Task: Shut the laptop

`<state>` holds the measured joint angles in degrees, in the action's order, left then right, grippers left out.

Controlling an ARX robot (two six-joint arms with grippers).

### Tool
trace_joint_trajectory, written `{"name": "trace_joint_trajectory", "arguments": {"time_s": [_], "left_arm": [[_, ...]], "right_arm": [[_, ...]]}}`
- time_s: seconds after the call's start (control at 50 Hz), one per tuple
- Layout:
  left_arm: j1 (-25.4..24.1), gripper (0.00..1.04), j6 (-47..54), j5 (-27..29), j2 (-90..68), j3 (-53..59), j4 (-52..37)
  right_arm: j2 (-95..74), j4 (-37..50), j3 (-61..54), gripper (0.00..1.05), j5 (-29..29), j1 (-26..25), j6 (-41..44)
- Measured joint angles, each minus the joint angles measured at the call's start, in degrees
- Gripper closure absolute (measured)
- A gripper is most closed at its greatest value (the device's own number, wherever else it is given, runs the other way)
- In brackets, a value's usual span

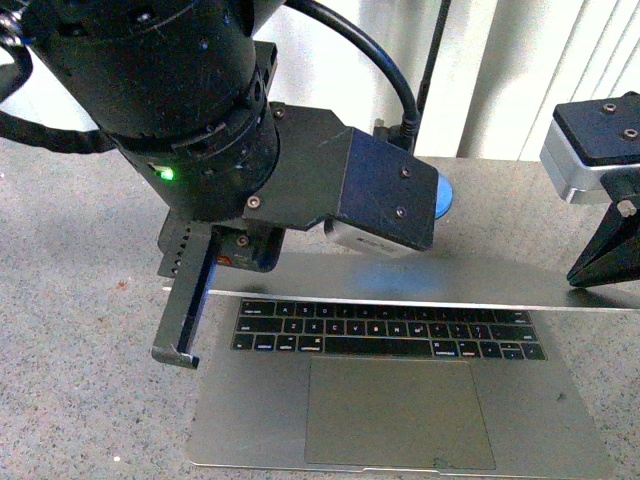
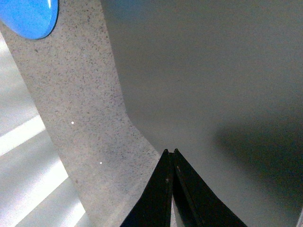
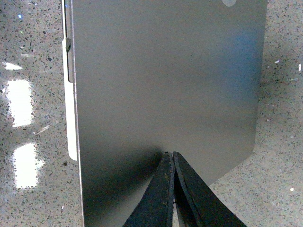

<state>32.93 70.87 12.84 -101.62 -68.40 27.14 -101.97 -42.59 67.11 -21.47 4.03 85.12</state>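
Observation:
The silver-grey laptop [image 1: 250, 420] lies open on the speckled counter, with black keys [image 1: 385, 328] and a large trackpad [image 1: 400, 412]. Its lid is partly lowered, and the front view shows it as a thin silver edge [image 1: 420, 297] above the keyboard. My left gripper [image 1: 176, 355] is shut and hangs at the laptop's left side. In the left wrist view its tips [image 2: 170, 152] meet the lid's grey back [image 2: 213, 85] near a rounded corner. My right gripper [image 1: 577, 278] is shut at the lid's right end. In the right wrist view its tips [image 3: 170, 154] rest against the lid's back [image 3: 165, 80].
A blue round object [image 1: 443, 195] sits behind the laptop and also shows in the left wrist view [image 2: 28, 16]. The speckled grey counter [image 1: 80, 300] spreads all around. A white wall and a cable [image 1: 370, 50] stand at the back.

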Motion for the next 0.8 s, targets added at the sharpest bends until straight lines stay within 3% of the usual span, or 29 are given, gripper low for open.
{"name": "trace_joint_trajectory", "arguments": {"time_s": [0.8], "left_arm": [[2.9, 1.01, -4.3, -3.0, -2.7, 7.6, -7.5]], "right_arm": [[-2.8, 9.2, -8.2, 1.02, -1.0, 0.2, -1.0]]}}
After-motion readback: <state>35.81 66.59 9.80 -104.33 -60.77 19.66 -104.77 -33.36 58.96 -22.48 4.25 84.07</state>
